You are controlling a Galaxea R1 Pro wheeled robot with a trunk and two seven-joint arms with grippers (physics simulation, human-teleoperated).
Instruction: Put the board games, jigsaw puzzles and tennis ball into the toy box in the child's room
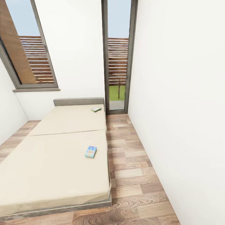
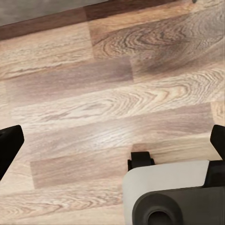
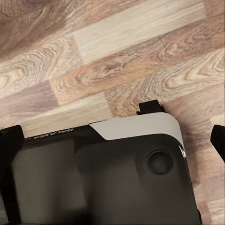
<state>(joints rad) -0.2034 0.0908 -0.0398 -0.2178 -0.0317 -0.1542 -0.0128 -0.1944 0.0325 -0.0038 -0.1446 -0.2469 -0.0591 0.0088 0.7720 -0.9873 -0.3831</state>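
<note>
While you look from the head camera, the bed fills the left and middle of your view: a wide, low beige mattress on a grey frame, its grey headboard against the far white wall. Two board games lie on it. The nearer board game, a small flat box in blue, white and green, rests on the front half of the mattress close to its right edge. The far board game, a thin greenish box, sits near the headboard, also toward the right edge. The two are well apart, each lying flat on the mattress.

To the right of the bed a strip of wood-plank floor runs between the mattress and the white side wall. A tall grey-framed window stands behind the bed's right corner, and a wider window is set in the wall at upper left; slatted wooden fencing shows through both.

Your left wrist camera looks at floor planks, with the left claw showing as dark fingertips at either edge, spread wide and holding nothing. Part of the robot's grey and white base lies just under it. Your right wrist camera shows the right claw likewise parted and empty, above the black and white base and the floor.
</note>
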